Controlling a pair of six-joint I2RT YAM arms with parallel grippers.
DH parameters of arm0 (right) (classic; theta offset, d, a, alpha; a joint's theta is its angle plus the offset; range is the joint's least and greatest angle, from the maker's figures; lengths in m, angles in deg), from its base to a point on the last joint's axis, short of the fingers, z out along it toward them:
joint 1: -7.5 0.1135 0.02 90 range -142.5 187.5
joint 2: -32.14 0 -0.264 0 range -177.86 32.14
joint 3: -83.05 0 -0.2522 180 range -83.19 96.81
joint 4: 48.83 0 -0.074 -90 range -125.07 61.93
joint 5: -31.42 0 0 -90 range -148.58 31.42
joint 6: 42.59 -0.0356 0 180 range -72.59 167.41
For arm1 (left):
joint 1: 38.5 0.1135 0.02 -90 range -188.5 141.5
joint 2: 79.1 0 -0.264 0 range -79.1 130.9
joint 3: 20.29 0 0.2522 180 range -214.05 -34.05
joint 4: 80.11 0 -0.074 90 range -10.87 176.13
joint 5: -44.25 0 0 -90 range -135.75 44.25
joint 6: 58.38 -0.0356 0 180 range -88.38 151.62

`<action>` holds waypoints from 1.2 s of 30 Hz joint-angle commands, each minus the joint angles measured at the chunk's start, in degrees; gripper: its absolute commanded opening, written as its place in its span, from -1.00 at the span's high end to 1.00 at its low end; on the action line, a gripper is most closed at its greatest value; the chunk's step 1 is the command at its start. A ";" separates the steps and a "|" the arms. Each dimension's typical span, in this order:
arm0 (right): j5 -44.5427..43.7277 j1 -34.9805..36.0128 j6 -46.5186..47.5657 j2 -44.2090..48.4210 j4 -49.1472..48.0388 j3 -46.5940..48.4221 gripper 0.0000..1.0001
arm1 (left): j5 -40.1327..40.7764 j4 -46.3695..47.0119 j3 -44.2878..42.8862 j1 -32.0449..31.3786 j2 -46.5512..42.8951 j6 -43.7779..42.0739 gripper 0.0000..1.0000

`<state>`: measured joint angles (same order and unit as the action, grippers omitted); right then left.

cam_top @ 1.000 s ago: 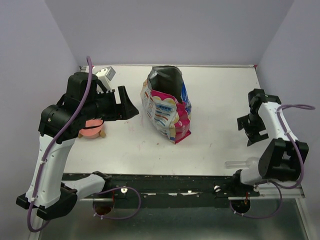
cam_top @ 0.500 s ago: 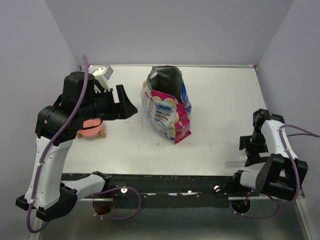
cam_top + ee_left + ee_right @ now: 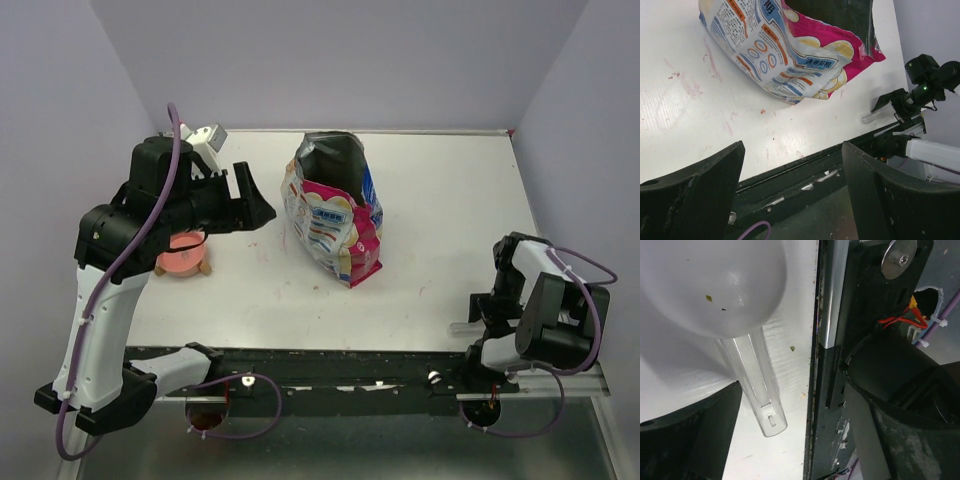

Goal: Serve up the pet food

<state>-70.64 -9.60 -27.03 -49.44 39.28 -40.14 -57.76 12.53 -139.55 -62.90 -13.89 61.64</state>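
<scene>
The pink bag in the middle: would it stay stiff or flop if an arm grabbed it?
The bag probably flops: its sides are creased. Its glossy film looks slippery. Standing open-topped, it might tip if pushed high.

Looks like a robot lab test cell, not anyone's home: a bare white table [image 3: 440, 200] boxed in by plain pale purple walls [image 3: 350, 60]. There's a black mounting rail [image 3: 340, 365] along the near edge, with purple cables [image 3: 177, 135] and exposed wiring [image 3: 895, 320] around it.
</scene>
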 commanded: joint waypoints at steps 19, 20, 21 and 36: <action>10.55 0.66 3.23 -0.07 -31.70 -7.63 0.72 | 3.22 -2.42 -5.34 -0.21 3.70 1.09 -0.75; 10.73 1.02 3.16 -0.68 -32.42 -7.02 0.77 | 2.87 -2.34 -5.42 -0.21 3.70 1.27 -0.75; 11.08 1.72 2.98 -1.29 -32.77 -6.23 0.85 | 2.70 -2.25 -5.60 -0.21 3.78 1.44 -0.75; 23.77 18.41 22.64 4.22 -37.92 22.95 0.99 | -7.66 0.03 -7.27 0.41 2.82 1.97 -0.77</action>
<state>-56.43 5.53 -13.93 -52.39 11.78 -24.62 -57.91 10.60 -145.49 -62.90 -10.39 62.98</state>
